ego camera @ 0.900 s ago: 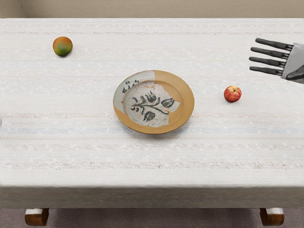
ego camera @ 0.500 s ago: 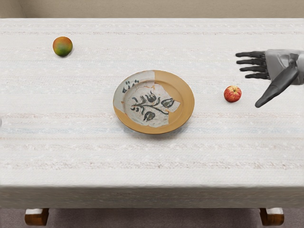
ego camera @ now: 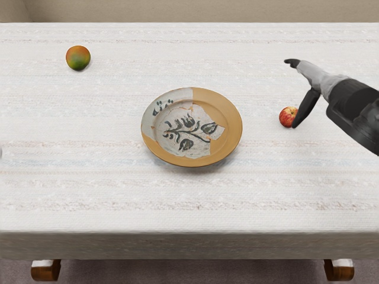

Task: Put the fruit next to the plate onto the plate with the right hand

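The right hand [ego camera: 320, 80] has dropped to the apple [ego camera: 288, 116], fingers [ego camera: 305, 106] spread apart, one against its right side.

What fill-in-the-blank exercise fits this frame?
1. The apple lies to the picture's ____ of the plate.
2. The plate holds ____ fruit.
3. The right hand, beside the apple, holds ____.
4. The green-orange fruit sits toward the table's far ____ corner.
Missing: right; no; nothing; left.
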Available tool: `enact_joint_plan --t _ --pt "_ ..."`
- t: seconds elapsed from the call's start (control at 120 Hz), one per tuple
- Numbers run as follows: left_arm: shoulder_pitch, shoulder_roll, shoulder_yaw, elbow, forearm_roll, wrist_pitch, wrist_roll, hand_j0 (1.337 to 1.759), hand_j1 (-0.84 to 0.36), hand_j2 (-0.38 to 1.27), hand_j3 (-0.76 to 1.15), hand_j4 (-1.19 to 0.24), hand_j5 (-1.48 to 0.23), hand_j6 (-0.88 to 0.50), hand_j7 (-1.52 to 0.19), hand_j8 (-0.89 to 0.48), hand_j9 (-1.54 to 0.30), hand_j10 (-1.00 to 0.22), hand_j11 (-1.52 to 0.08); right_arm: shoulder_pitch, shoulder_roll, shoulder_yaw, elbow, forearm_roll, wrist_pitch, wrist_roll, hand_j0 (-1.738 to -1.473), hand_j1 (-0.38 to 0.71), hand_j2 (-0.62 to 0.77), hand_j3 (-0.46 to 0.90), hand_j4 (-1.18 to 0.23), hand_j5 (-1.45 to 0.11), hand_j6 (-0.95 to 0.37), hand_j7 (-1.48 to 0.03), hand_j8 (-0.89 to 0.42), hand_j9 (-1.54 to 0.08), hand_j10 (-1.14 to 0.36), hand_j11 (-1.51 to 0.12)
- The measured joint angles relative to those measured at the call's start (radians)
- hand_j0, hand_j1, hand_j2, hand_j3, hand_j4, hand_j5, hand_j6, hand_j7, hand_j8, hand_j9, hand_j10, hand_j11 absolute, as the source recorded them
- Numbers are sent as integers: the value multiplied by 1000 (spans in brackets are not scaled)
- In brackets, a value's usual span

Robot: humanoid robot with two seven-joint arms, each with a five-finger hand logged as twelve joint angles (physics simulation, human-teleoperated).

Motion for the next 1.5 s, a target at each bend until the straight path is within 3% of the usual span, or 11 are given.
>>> enact_joint_plan --t 0.25,0.475,0.592,0.692,0.975,1.092,1.342,1.5 --pt "0 0 0 0 0 0 0 1658 339 2 0 -8 -11 -9 -11 -9 -11 -8 -11 -46 177 -99 -195 -41 -158 0 -1658 -248 -15 0 -89 -112 -91 -111 -90 -112 -89 -112" --pt "0 0 0 0 0 0 0 1658 339 2 0 -8 -11 -9 -11 -8 -11 -8 -11 -87 229 -105 -283 -43 -172 0 -1658 -144 -32 0 -176 -225 -178 -224 -176 -224 -175 -224" --pt "0 0 0 0 0 0 0 1658 339 2 0 -8 -11 -9 -11 -8 -11 -8 -11 -98 238 -102 -296 -39 -173 0 -1658 -15 -53 0 -284 -365 -285 -364 -283 -365 -283 -365" --pt "0 0 0 0 0 0 0 1658 339 2 0 -8 -11 -9 -11 -8 -11 -8 -11 -109 241 -99 -299 -45 -173 0 -1658 66 -60 -2 -375 -440 -296 -458 -192 -455 -364 -454" --pt "0 0 0 0 0 0 0 1658 339 2 0 -8 -11 -9 -11 -8 -11 -8 -11 -132 245 -98 -299 -60 -179 -1 -1653 242 -51 -5 -653 -552 -256 -685 -190 -602 -303 -639" --pt "0 0 0 0 0 0 0 1658 339 2 0 -8 -11 -9 -11 -8 -11 -8 -11 -137 254 -97 -299 -57 -179 -2 -1652 313 -43 -1 -725 -615 -355 -769 -288 -660 -369 -722" --pt "0 0 0 0 0 0 0 1658 339 2 0 -8 -11 -9 -11 -9 -11 -8 -11 -145 259 -97 -298 -57 -176 -3 -1639 359 15 -1 -804 -724 -307 -888 -238 -768 -318 -842" --pt "0 0 0 0 0 0 0 1658 339 2 0 -8 -11 -9 -11 -9 -11 -9 -11 -146 257 -86 -298 -35 -174 -3 -1637 328 103 -1 -834 -830 -405 -963 -274 -871 -400 -941"
